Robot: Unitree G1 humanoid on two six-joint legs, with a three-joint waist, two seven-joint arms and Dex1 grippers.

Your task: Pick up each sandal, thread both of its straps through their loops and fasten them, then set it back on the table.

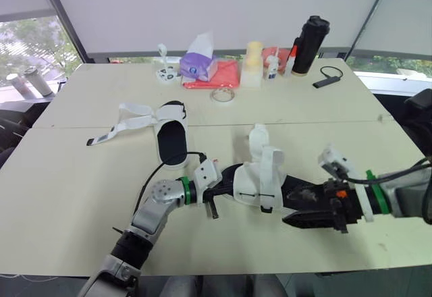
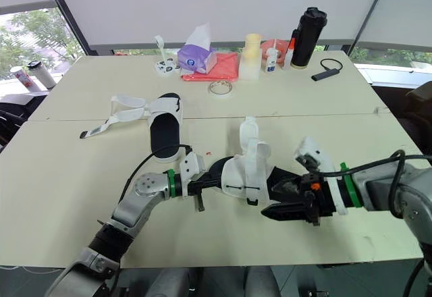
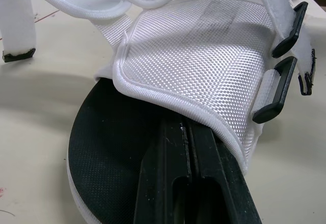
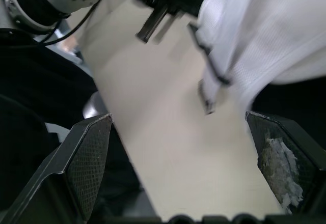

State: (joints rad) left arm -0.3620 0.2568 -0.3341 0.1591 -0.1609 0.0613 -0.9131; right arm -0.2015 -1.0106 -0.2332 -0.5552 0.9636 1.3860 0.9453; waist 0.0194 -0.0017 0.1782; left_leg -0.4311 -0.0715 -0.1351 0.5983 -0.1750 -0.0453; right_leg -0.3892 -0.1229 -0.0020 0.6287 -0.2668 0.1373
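Sandal [image 1: 260, 175] is robot-side and right of the second sandal [image 1: 170, 138], left gripper [image 3: 184, 137] clamped tight on its black sole, right gripper [image 4: 178, 122] farther right at its other end, jaws wide apart, gripping nothing.

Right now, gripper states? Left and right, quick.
left gripper: shut on the sandal.
right gripper: open, holding nothing.

Black-soled white woven sandal [image 1: 260, 175]; purple tissue pack [image 1: 198, 66]; black bottle [image 1: 309, 44].
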